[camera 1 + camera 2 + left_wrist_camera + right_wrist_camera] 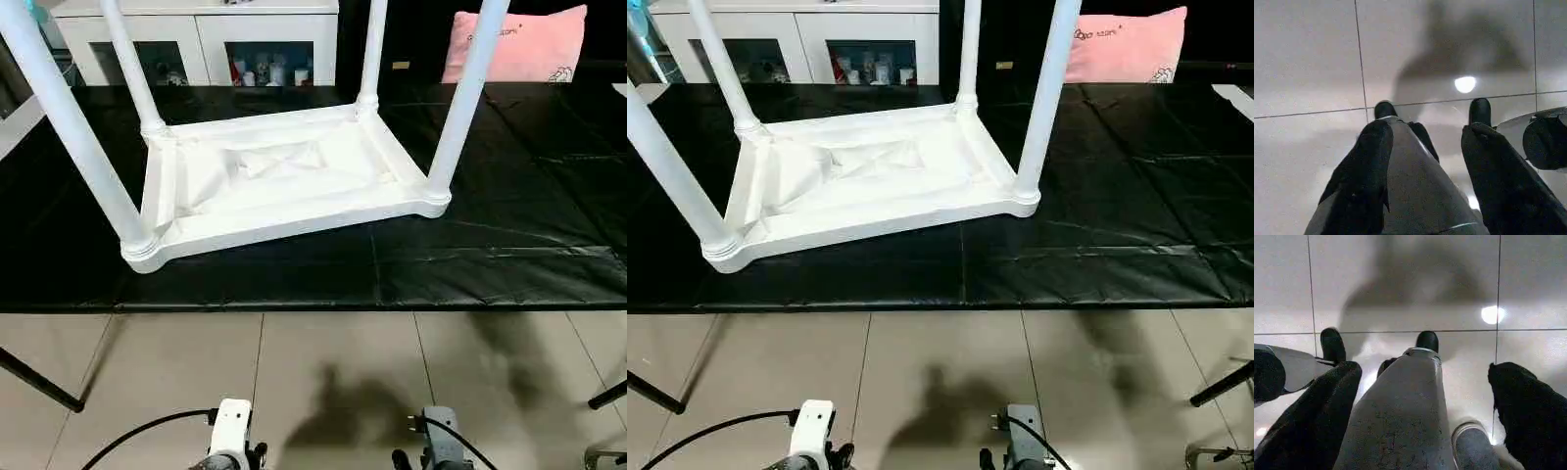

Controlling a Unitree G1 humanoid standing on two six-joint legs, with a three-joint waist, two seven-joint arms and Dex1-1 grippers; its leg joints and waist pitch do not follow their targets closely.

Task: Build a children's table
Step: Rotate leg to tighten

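The children's table (284,181) lies upside down on a black sheet (509,225), toward ten o'clock in the head view, its ribbed underside facing up. Four white legs (468,93) stand upright in the corner sockets. Behind it, at twelve o'clock, is a white glass-door cabinet (211,44); a pink pillow (514,44) lies at one o'clock. Both arms hang low over the grey tiled floor (343,372), well apart from the table. The left gripper (1425,142) is part-way spread and grasps nothing. The right gripper (1420,382) is spread wide, also empty.
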